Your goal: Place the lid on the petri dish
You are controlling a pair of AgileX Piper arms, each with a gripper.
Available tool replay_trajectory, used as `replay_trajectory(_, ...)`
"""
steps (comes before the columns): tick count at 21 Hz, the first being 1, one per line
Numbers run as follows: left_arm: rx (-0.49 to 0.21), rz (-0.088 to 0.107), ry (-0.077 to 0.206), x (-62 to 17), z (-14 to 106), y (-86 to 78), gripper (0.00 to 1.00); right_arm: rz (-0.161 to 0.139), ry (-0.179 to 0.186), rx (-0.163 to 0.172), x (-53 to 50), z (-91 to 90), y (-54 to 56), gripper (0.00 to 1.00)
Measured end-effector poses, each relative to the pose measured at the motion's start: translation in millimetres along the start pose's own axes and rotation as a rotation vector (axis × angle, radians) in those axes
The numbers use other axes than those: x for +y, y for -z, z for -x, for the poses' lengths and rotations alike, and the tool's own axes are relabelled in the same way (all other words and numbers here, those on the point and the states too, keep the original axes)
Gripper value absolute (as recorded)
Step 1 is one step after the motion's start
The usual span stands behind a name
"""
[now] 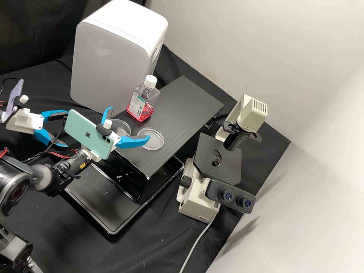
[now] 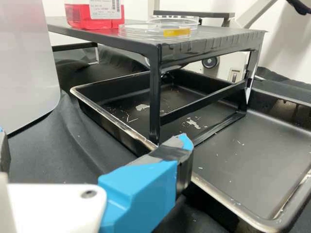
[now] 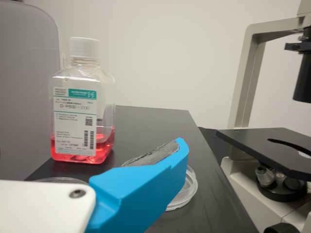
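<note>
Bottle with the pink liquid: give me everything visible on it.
The bottle looks like clear plastic, square-bodied with sloped shoulders and a white screw cap, which is on. A white label with a teal band covers one face. Pink-red liquid fills roughly its bottom third. It stands upright on the black raised shelf, at the end nearest the white box. Only the shelf touches it.

Bottle (image 3: 82, 104) label (image 3: 74, 116), print too small to read
</note>
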Motion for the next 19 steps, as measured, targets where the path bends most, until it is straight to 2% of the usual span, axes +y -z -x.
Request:
replay_trajectory(3, 0.000, 0.000, 0.000, 0.0, 0.0, 0.0, 1.00, -0.001, 0.024, 0.016, -5.9, 0.6, 4.0, 1.00)
replay_trajectory(8, 0.001, 0.001, 0.002, -0.5, -0.1, 0.0, 1.00, -0.012, 0.059, -0.004, -18.4, 0.5, 3.9, 1.00)
replay_trajectory(11, 0.004, 0.002, 0.017, -4.8, -1.1, 0.7, 1.00, 0.008, 0.081, 0.004, -25.2, 1.7, 7.7, 1.00)
replay_trajectory(14, 0.004, 0.002, 0.018, -4.8, -1.1, 0.7, 1.00, 0.012, 0.100, 0.022, -29.7, 3.5, 12.4, 1.00)
replay_trajectory(17, 0.004, 0.002, 0.018, -4.8, -1.1, 0.7, 1.00, 0.007, 0.099, 0.013, -31.7, 4.9, 13.6, 1.00)
replay_trajectory(19, 0.004, 0.002, 0.018, -4.8, -1.1, 0.7, 1.00, 0.024, 0.108, 0.015, -33.7, 6.8, 14.1, 1.00)
